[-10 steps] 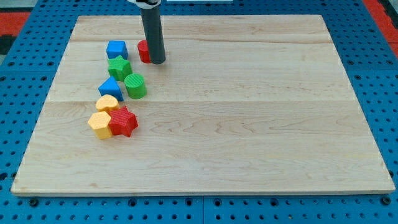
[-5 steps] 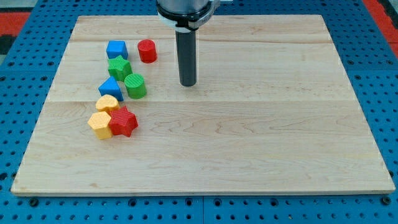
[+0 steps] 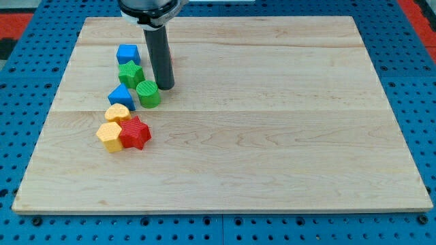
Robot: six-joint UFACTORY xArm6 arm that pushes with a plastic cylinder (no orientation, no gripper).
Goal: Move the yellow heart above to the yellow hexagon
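My tip [image 3: 165, 87] rests on the board just to the view's right of the green cylinder [image 3: 148, 94], close enough that contact cannot be ruled out; being a bare rod it holds nothing, and no block sits pressed ahead of it that I can make out; the rod's shaft hides most of a red block [image 3: 170, 57] at the view's top, only a sliver showing, shape not readable.

Outward from the tip: green star-like block [image 3: 130, 73] up and to the view's left of the cylinder; blue cube [image 3: 127, 54] above that; blue triangular block [image 3: 122, 96] just left of the cylinder and touching or nearly touching it.

Task blocks lie further toward the view's bottom-left: yellow heart [image 3: 117, 113] directly below the blue triangular block; yellow hexagon [image 3: 109, 135] below the heart and slightly left, the two touching or nearly so; red star [image 3: 135, 133] pressed against the hexagon's right side.

Progress, as a judgement: the heart sits on the top side of the hexagon, so the wanted arrangement looks largely met; what remains is at most a small alignment nudge, since the heart is offset a little to the right; the tip is well apart from both yellow blocks, with the blue triangle and cylinder between; any approach risks disturbing that crowded column; wooden board [image 3: 272, 136] otherwise bare to the right.
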